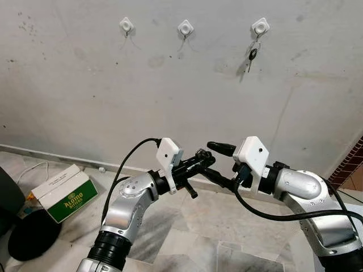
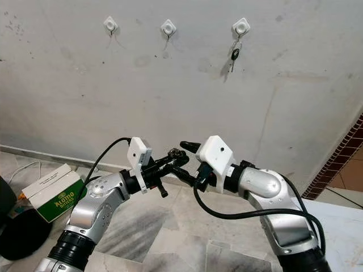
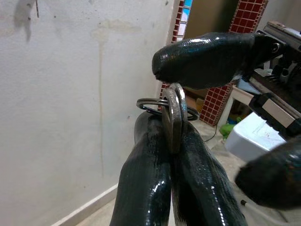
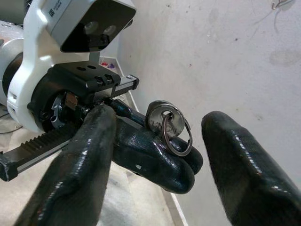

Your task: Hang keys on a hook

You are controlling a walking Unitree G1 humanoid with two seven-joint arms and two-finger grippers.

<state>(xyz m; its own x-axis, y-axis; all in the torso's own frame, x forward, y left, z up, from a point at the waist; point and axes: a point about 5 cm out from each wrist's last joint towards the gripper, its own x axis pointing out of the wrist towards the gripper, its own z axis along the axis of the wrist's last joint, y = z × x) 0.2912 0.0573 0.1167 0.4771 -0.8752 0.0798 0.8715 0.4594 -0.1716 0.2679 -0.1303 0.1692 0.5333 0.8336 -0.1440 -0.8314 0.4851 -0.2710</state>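
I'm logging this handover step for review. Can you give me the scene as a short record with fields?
left gripper: shut on the key, fingers pinched together
key: silver, with a ring, upright between the left fingertips
right gripper: open, one finger on each side of the key, not closed on it
hooks: three white ones on the wall; left hook and middle hook bare
right hook: already holds hanging keys
floor: green and white box at the robot's left

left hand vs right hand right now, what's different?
The left hand is shut on the key with its ring; the right hand is open, holding nothing. The left hand's fingers press together, while the right hand's fingers stand spread either side of the key. Both have black fingers and meet low before the wall.
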